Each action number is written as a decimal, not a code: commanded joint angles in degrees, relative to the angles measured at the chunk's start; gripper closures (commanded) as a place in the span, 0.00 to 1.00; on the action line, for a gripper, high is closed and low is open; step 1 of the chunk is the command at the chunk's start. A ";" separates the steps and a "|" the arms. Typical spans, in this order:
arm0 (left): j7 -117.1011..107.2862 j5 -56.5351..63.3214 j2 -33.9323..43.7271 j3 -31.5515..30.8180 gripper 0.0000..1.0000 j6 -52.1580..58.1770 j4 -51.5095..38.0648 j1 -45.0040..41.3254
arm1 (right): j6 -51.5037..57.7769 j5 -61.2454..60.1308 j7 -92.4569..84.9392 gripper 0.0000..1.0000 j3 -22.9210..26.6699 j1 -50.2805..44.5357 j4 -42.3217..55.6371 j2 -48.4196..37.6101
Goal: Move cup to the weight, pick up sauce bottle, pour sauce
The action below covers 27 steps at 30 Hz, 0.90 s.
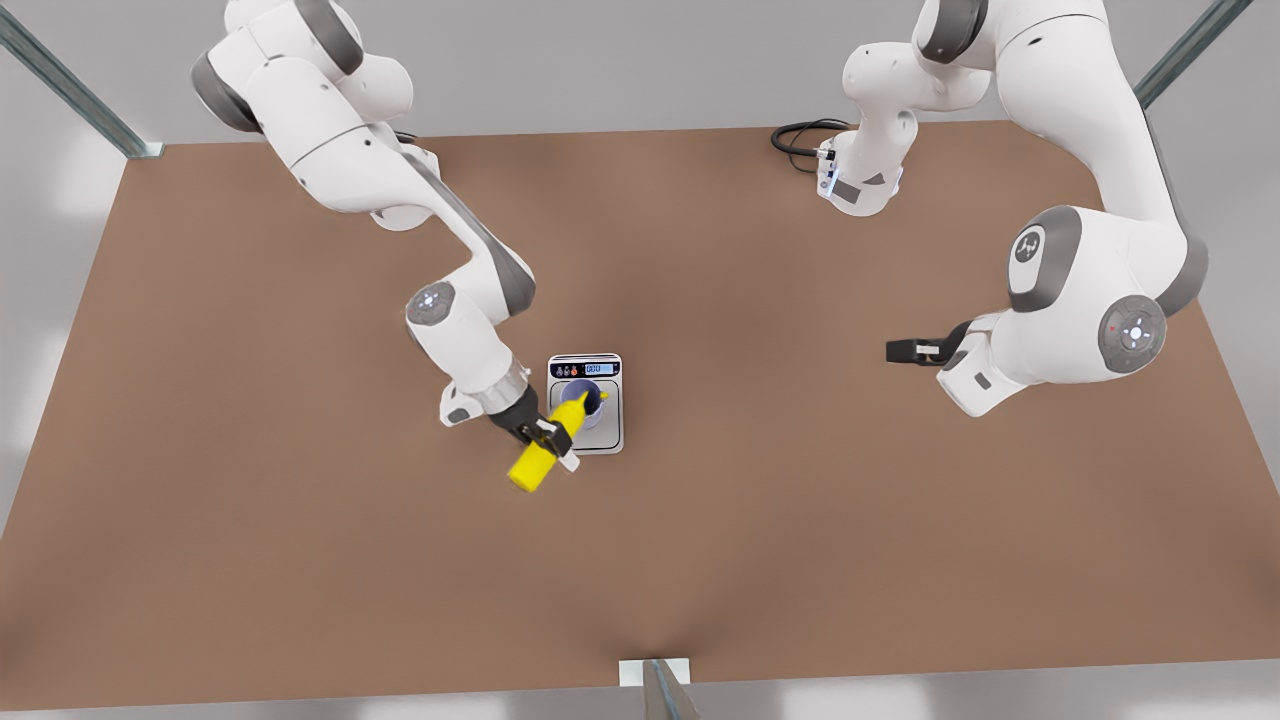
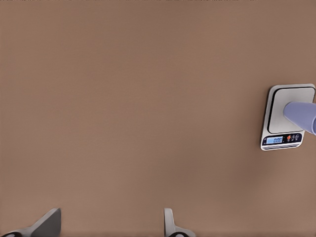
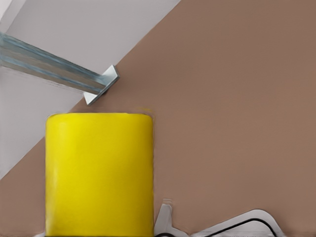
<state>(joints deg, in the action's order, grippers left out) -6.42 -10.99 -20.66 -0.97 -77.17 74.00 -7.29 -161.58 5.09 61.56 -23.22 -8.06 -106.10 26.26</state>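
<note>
One sauce bottle [image 1: 540,446], clamped in right gripper [image 1: 548,436], tips over one cup [image 1: 590,402]; left gripper [image 1: 896,350] apart.

My right gripper [image 3: 118,227] held the sauce bottle [image 3: 98,173], whose yellow body stood broad and close before my camera, one grey fingertip [image 3: 165,219] pressed just beside it. Behind lay the brown table [image 3: 237,98], and past its edge a metal frame bar [image 3: 54,69] with its bracket.
</note>
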 commanded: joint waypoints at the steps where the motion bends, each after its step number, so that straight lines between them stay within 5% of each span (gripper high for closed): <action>1: 0.00 0.00 0.00 0.00 0.00 0.00 -0.08 0.00 | -1.46 -0.08 -0.92 0.79 -0.07 0.07 -0.07 0.11; 16: 0.09 0.00 -0.43 0.09 0.00 0.00 -0.08 0.00 | 3.55 19.34 -0.92 0.79 1.60 -0.02 -1.56 1.78; 27: 0.00 0.00 -0.43 0.17 0.00 0.00 -0.08 0.09 | 4.25 22.34 3.48 0.79 1.51 0.07 -0.68 3.01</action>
<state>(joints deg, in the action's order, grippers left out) -6.39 -10.98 -21.10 -0.86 -77.17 73.92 -7.18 -156.26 28.46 66.04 -21.64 -8.02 -106.57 29.34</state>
